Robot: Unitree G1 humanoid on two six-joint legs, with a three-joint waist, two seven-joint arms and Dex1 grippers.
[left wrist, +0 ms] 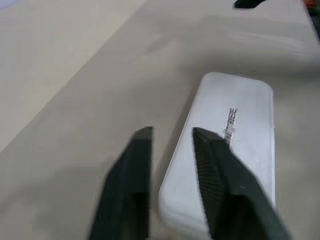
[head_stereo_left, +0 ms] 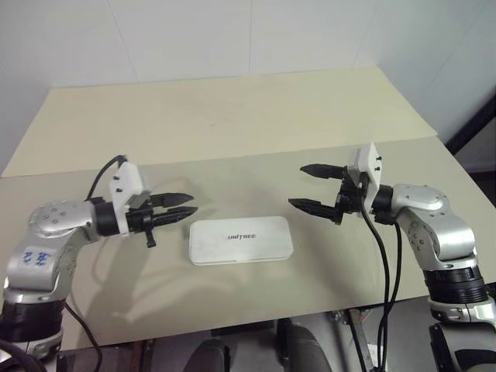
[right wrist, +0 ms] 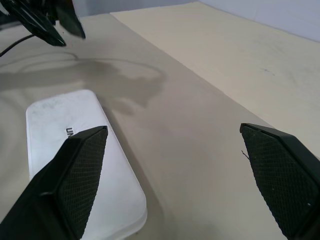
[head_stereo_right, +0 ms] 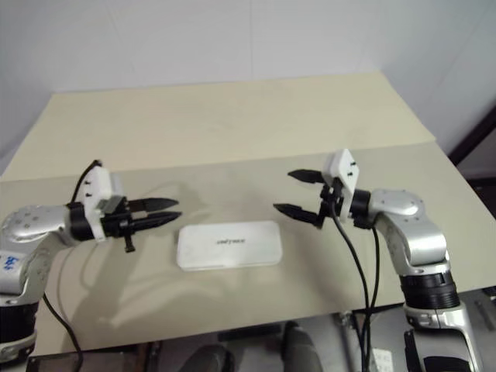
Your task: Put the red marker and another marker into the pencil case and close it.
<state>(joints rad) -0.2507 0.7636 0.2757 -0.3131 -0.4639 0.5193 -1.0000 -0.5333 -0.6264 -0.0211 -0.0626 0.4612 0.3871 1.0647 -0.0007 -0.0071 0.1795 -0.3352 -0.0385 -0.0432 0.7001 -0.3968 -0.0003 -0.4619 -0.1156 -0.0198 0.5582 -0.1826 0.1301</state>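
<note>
Pencil case (head_stereo_left: 241, 240) shut, lid lettering (left wrist: 229, 125) near left pincer (left wrist: 172, 137)

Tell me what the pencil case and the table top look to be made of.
Pencil case: seemingly hard white plastic, smooth and slightly glossy, with rounded moulded corners and printed dark lettering. Table top: pale beige matte board, maybe laminate or painted wood; a seam runs across it.

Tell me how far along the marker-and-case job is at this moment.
Done, by the look of it: the pencil case lies shut on the table, lid flat; no markers lie outside it, though its contents are hidden. In hand: nothing. The left pincer, narrowly parted, and the wide-open right pincer hover empty on either side of it. Left: apparently nothing but withdrawing.
</note>
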